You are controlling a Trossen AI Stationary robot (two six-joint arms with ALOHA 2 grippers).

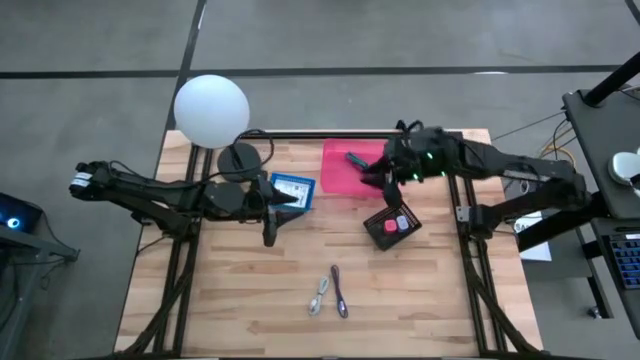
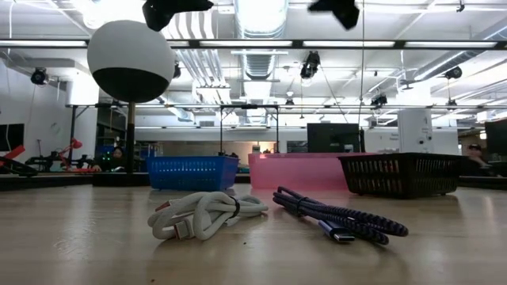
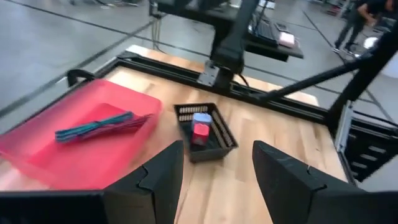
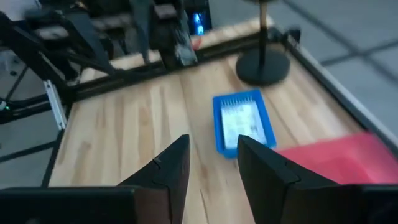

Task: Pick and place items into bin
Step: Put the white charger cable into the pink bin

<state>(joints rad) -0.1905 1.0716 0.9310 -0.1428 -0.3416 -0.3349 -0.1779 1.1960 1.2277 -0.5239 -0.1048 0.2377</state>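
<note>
Two cables lie loose on the wood near the table's near edge: a white bundled cable [image 1: 319, 296] [image 2: 207, 215] and a purple braided cable [image 1: 340, 291] [image 2: 339, 217]. A pink tray [image 1: 340, 175] [image 3: 87, 152] holds a teal and a maroon bundled cable. A black basket [image 1: 380, 228] [image 3: 221, 146] holds small red and pale pieces. A blue bin [image 1: 293, 190] [image 4: 242, 121] stands left of the tray. My left gripper [image 1: 271, 230] [image 3: 214, 180] hangs open beside the blue bin. My right gripper [image 1: 380, 180] [image 4: 213, 171] hangs open over the pink tray's right part.
A white globe lamp [image 1: 211, 110] [image 2: 131, 59] on a black round base [image 1: 238, 160] [image 4: 263, 68] stands at the far left corner. Bare wood lies around the two cables and in front of the containers. Black frame rails run along the table's left and right sides.
</note>
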